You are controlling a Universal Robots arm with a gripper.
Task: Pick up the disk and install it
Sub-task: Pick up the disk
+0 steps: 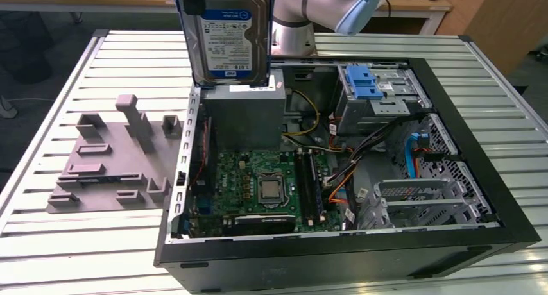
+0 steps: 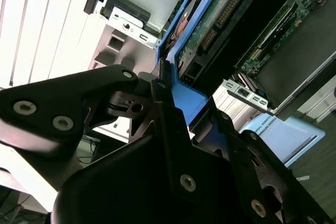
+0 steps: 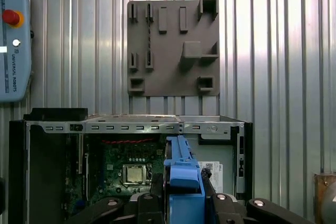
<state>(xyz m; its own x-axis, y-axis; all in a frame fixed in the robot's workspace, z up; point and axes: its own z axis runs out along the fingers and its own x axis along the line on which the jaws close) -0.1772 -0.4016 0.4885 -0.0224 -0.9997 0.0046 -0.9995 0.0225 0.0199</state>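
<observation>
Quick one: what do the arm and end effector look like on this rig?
The arm has silver-grey tubular links and a light-blue rounded joint cap. The end effector is matte black: angular linkage plates fastened with silver screws.

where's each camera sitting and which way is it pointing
Exterior view: off the arm, above the table, angled down into the open computer case; the arm shows, with the disk upright over the case.
First wrist view: on the arm, facing straight down at the case and grey fixture plate; the gripper shows, shut on the disk.
Second wrist view: close behind the gripper, facing along its fingers to the disk's circuit-board side.
Shared: both wrist views show the gripper clamping the disk's blue frame.
</observation>
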